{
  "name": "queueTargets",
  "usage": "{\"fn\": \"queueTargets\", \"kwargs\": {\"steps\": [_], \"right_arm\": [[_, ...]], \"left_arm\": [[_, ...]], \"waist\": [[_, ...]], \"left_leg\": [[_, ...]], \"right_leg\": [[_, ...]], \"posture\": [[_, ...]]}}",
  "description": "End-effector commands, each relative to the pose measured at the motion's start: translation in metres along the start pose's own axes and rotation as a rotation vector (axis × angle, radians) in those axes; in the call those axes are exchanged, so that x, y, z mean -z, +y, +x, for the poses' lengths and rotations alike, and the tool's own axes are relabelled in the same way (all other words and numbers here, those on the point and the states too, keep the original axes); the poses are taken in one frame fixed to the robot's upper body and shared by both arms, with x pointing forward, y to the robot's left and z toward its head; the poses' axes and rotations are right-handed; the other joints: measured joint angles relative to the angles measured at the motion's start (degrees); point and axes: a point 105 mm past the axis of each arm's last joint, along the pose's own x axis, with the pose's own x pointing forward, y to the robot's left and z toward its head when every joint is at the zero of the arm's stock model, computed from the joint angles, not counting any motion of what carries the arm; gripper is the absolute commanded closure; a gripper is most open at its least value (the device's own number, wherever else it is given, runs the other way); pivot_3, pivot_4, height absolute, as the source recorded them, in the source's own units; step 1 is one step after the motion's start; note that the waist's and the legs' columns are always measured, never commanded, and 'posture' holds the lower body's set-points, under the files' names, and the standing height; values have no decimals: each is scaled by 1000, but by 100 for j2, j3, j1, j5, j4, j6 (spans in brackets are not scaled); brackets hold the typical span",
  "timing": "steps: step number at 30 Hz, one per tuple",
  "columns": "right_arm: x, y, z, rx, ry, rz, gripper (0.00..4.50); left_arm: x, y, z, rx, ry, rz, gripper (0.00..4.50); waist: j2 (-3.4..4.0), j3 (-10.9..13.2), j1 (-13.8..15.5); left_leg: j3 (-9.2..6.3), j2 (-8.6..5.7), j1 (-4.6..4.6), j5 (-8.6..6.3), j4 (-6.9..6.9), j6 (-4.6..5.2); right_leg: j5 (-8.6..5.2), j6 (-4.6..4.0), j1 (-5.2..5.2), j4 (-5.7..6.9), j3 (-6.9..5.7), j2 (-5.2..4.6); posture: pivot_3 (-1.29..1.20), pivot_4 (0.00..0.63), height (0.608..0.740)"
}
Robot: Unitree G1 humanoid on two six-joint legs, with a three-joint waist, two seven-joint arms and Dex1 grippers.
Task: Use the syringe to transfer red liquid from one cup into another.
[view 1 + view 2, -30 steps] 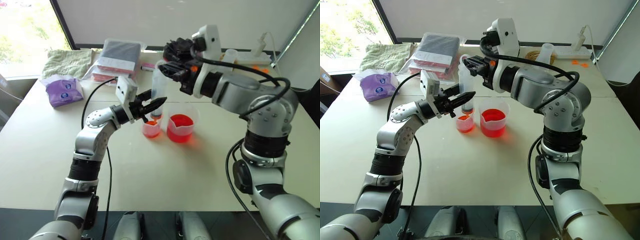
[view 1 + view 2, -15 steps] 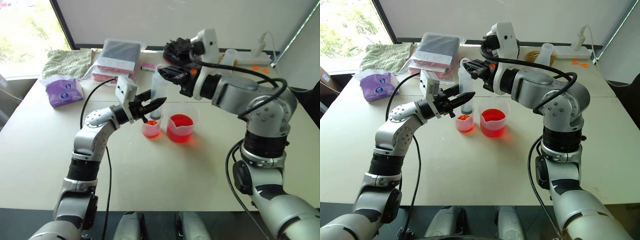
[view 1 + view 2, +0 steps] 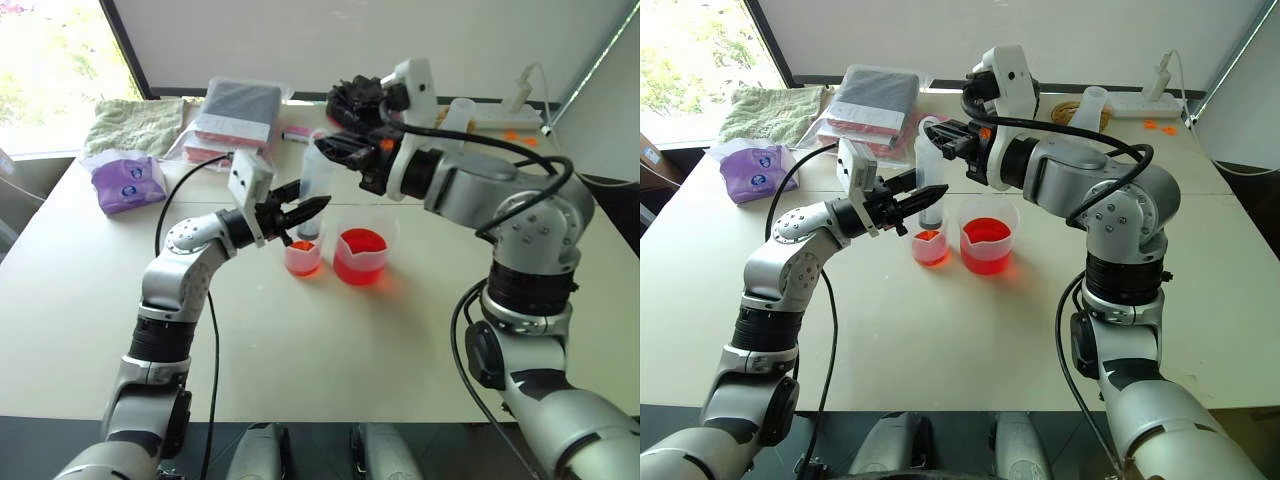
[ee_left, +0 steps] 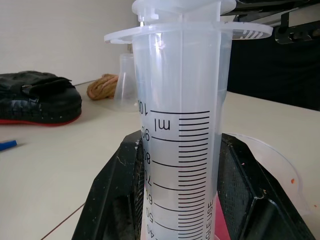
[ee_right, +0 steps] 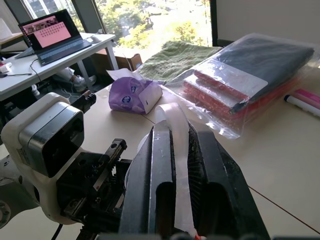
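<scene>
A: While scanning from the left: left gripper (image 3: 310, 208) state?
B: Clamped on barrel of syringe (image 3: 318, 175), black fingers (image 4: 112, 200) on both sides. Held upright, orange tip down at mouth of small cup (image 3: 302, 258).
A: Small cup?
B: On table (image 3: 300, 340), holds a shallow layer of red liquid (image 3: 360, 243). Just left of beaker (image 3: 362, 262).
A: Beaker?
B: Holds more red, clear of both grippers.
A: Right gripper (image 3: 340, 150)?
B: Higher up, at top of syringe. Closed around white plunger (image 5: 175, 130).
</scene>
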Motion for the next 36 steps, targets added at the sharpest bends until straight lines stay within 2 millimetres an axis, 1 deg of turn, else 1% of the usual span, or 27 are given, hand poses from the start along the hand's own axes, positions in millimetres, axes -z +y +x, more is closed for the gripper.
{"fn": "queueTargets", "kwargs": {"steps": [1,3,8,12,16,20,25,27,30,32,34,36], "right_arm": [[14,23,3,-145,91,-1,2443],[12,22,2,-147,93,-11,1499],[7,17,-4,-141,90,-21,1499],[0,7,-13,-121,80,-26,1499],[-6,-8,-23,-66,64,-28,1499],[-12,-24,-35,-12,50,-30,1499],[-16,-36,-45,39,42,-30,1499],[-16,-41,-48,61,45,-30,1499],[-15,-44,-50,74,50,-29,1499],[-14,-44,-50,76,51,-27,1499],[-13,-45,-49,77,52,-24,1499],[-12,-44,-48,73,54,-22,1499]], "left_arm": [[-40,-10,0,29,-145,76,3025],[-40,-10,0,26,-144,75,3025],[-40,-11,-1,22,-146,72,3025],[-41,-11,-1,22,-148,68,3025],[-40,-11,-2,24,-146,62,3025],[-45,-8,-4,15,-153,50,3025],[-53,-1,-6,-10,-171,-36,3025],[-59,6,-10,-27,-175,-90,3025],[-69,18,-15,-57,-185,-154,3025],[-72,21,-17,-55,-179,-204,3025],[-73,21,-18,-41,-169,-239,3025],[-66,17,-20,-30,-137,-247,3025]], "waist": [[0,0,0],[0,0,3],[0,0,6],[0,0,7],[0,0,8],[5,3,10],[5,3,9],[5,3,8],[5,3,2],[5,3,-3],[5,3,0],[5,3,2]], "left_leg": [[0,0,0,0,0,0],[0,0,0,0,0,0],[0,-1,-1,0,0,0],[-1,-1,0,0,-1,0],[0,-1,-1,0,-1,0],[0,0,0,0,-1,0],[0,-1,-1,0,-1,1],[-2,0,-1,0,-1,0],[-2,0,-2,0,-1,1],[-3,0,-1,0,-2,0],[-5,0,-1,0,-2,0],[-5,-1,-1,0,-2,0]], "right_leg": [[0,0,0,0,0,0],[0,0,0,0,0,-1],[0,0,0,-1,0,-3],[0,0,0,-1,0,-2],[0,0,0,-1,0,-2],[0,0,0,-2,0,-2],[0,0,0,-3,1,-4],[0,0,0,-2,1,-3],[0,0,0,-2,1,-3],[0,0,0,-3,1,-2],[0,0,-1,-2,0,-1],[0,0,0,-2,0,-1]], "posture": [[0,150,740],[0,150,740],[0,150,740],[0,150,740],[0,150,740],[0,150,740],[0,150,740],[0,150,740],[0,150,740],[0,150,740],[0,150,740],[0,150,740]]}}
